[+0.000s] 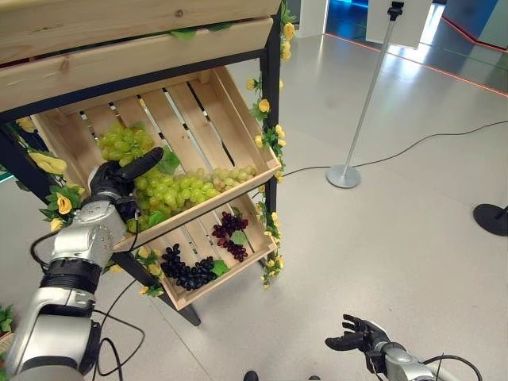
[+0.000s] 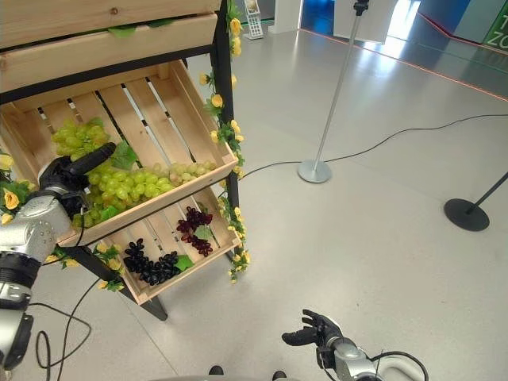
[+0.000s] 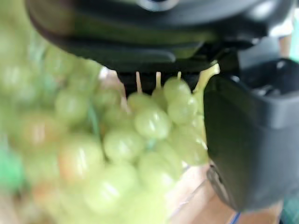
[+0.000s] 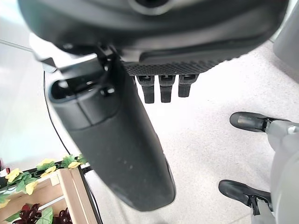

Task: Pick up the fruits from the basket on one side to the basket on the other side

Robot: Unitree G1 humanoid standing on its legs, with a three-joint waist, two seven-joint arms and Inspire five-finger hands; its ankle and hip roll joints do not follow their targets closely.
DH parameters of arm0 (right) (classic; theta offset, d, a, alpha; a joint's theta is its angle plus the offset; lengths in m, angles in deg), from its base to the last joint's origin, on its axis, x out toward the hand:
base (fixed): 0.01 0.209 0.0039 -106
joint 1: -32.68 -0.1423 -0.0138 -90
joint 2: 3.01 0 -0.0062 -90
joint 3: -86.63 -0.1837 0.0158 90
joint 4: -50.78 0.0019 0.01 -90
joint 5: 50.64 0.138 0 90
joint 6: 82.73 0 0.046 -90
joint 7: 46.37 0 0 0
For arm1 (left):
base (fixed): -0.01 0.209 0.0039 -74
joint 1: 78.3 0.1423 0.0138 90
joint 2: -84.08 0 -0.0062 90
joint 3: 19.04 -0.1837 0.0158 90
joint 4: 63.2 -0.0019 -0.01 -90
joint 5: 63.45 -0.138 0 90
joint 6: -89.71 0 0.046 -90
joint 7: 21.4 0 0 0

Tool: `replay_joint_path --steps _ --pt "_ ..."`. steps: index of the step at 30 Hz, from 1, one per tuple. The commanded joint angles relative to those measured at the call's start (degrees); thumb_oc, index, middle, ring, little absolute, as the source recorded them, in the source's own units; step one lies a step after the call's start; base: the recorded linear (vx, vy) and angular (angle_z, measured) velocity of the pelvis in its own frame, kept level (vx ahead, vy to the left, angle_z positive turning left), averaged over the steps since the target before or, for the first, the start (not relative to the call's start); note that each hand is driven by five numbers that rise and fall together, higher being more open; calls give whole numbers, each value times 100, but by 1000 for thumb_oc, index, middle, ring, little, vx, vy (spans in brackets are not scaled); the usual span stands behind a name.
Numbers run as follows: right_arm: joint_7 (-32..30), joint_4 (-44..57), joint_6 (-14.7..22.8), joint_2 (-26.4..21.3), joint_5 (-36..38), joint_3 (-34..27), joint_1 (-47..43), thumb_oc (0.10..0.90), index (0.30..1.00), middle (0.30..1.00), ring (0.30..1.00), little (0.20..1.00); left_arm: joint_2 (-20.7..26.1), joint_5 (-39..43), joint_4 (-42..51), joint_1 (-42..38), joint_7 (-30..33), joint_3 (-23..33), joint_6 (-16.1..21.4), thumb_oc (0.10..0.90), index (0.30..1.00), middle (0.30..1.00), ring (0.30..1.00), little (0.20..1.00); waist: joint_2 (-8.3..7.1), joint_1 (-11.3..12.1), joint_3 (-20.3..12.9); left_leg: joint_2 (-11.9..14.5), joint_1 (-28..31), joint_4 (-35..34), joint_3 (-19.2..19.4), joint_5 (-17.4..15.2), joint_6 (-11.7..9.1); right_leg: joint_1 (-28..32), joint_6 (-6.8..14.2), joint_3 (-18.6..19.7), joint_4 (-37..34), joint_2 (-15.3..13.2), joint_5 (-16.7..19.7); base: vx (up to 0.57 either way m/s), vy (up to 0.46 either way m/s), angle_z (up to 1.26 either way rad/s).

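Note:
Two slatted wooden crates sit tilted in a black rack. The upper crate point(image 1: 226, 198) holds bunches of green grapes point(image 1: 171, 190). The lower crate point(image 1: 234, 276) holds black grapes point(image 1: 189, 274) and dark red grapes point(image 1: 228, 234). My left hand point(image 1: 111, 181) lies on the green grapes at the upper crate's left end, its thumb point(image 3: 247, 140) straight beside the bunch point(image 3: 149, 123). Its fingers are buried among the grapes. My right hand point(image 1: 357, 335) hangs low over the floor at the lower right, fingers relaxed, holding nothing.
A third wooden crate point(image 1: 119, 48) overhangs the upper one closely. Yellow flowers and leaves point(image 1: 270, 139) trim the rack's right post. A stanchion pole point(image 1: 363, 115) with a round base point(image 1: 344, 176) stands to the right, a black base point(image 1: 492, 218) further out.

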Motion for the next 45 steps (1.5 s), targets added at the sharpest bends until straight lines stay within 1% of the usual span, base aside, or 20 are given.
replay_joint_path --steps 1,4,5,8,14,17,20,23,26,28,29,31,33,34,36,37,38,40,44,45 --pt "-138 231 383 -472 354 19 -6 800 900 900 900 900 746 -1053 -304 -1554 -205 -134 406 800 900 900 900 900 170 108 -381 14 105 51 344 -387 -174 17 62 -251 38 -83 122 0 0 0" --pt "-115 208 423 -516 402 9 6 800 900 900 900 900 1031 -1307 -241 -1745 -439 -444 407 800 900 900 900 900 179 119 -357 17 112 51 342 -391 -175 19 67 -252 38 -82 130 0 0 0" --pt "-108 137 472 -511 411 0 -2 800 900 900 900 900 1152 -1594 -224 -1878 -565 -622 446 800 900 900 900 900 188 125 -353 18 117 51 344 -396 -175 22 70 -250 38 -80 131 0 0 0" --pt "-89 61 521 -513 413 -1 -3 800 900 900 900 900 1340 -1974 -207 -2091 -686 -899 550 800 900 900 900 900 197 129 -349 20 123 51 347 -404 -175 25 76 -240 38 -78 130 0 0 0" --pt "-6 92 480 -582 410 3 31 800 900 900 900 900 1741 -2714 -144 -2612 -595 -1512 791 800 900 900 900 900 209 102 -368 33 135 51 379 -408 -190 26 86 -214 38 -72 137 0 0 0" --pt "23 64 521 -602 420 13 34 800 900 900 900 900 1892 -2888 -66 -2888 -464 -1792 863 800 900 900 900 900 205 95 -377 36 144 51 388 -414 -196 28 86 -202 38 -65 141 0 0 0" --pt "34 66 521 -602 393 -5 48 800 900 900 900 900 1993 -2802 52 -2970 -364 -1841 902 800 900 900 900 900 201 97 -380 38 151 51 384 -417 -199 35 80 -196 38 -62 137 0 0 0" --pt "21 96 499 -590 334 -18 84 800 900 900 900 900 2070 -2559 359 -2893 -122 -1652 1019 800 900 900 900 900 191 113 -378 49 159 51 381 -416 -204 45 64 -194 38 -58 134 0 0 0" --pt "18 59 522 -544 286 -44 111 800 900 900 900 900 2035 -2186 827 -2611 51 -1256 1150 800 900 900 900 900 160 151 -373 53 162 51 352 -423 -206 59 45 -195 38 -52 113 0 0 0" --pt "18 8 550 -516 256 -70 113 800 900 900 900 900 1892 -1668 1214 -2298 5 -860 1169 800 900 900 900 900 137 184 -370 56 172 51 325 -434 -209 75 33 -203 38 -49 99 0 0 0" --pt "7 -32 576 -483 261 -83 98 800 900 900 900 900 1688 -1066 1533 -2025 -79 -576 1163 800 900 900 900 900 118 211 -362 59 181 51 301 -439 -210 88 24 -213 38 -48 92 0 0 0" --pt "-18 -35 569 -445 256 -96 77 800 900 900 900 900 1416 -615 1845 -1671 -171 -238 1181 800 900 900 900 900 100 237 -359 60 186 51 277 -447 -210 98 15 -217 38 -45 81 0 0 0" --pt "-45 -34 563 -388 247 -134 52 800 900 900 900 900 1024 -133 2250 -1224 -379 167 1115 800 900 900 900 900 78 264 -358 64 190 51 249 -454 -207 102 1 -221 38 -44 77 0 0 0" --pt "-75 -10 544 -339 231 -160 42 800 900 900 900 900 667 274 2602 -847 -498 446 1023 800 900 900 900 900 66 282 -355 68 196 51 227 -452 -206 110 -8 -226 38 -41 82 0 0 0" --pt "-96 -5 542 -307 221 -167 39 800 900 900 900 900 453 448 2749 -671 -605 573 1000 800 900 900 900 900 59 288 -358 70 195 51 222 -449 -207 112 -12 -229 38 -41 85 0 0 0" --pt "-111 -16 551 -281 222 -179 28 800 900 900 900 900 208 730 2868 -517 -727 668 998 800 900 900 900 900 47 291 -358 74 195 51 219 -448 -207 112 -19 -232 38 -39 87 0 0 0" --pt "-116 -22 558 -271 223 -186 22 800 900 900 900 900 112 835 2915 -466 -797 699 990 800 900 900 900 900 42 290 -356 77 194 51 220 -448 -207 112 -21 -232 38 -39 88 0 0 0" --pt "-152 -36 549 -241 229 -230 -27 800 900 900 900 900 -397 1234 3122 -194 -1035 848 957 800 900 900 900 900 30 280 -346 90 196 51 225 -442 -211 109 -38 -224 38 -32 95 -16 -11 0" --pt "-195 -26 551 -195 208 -267 -25 800 900 900 900 900 -833 1391 3267 74 -1289 924 952 800 900 900 900 900 5 258 -338 97 198 51 223 -431 -209 102 -52 -202 38 -18 108 0 0 0" --pt "-194 -30 544 -192 199 -293 -23 800 900 900 900 900 -1008 1574 3295 174 -1476 957 955 800 900 900 900 900 -6 250 -339 105 200 51 230 -428 -211 100 -57 -194 38 -11 111 -27 -32 0"
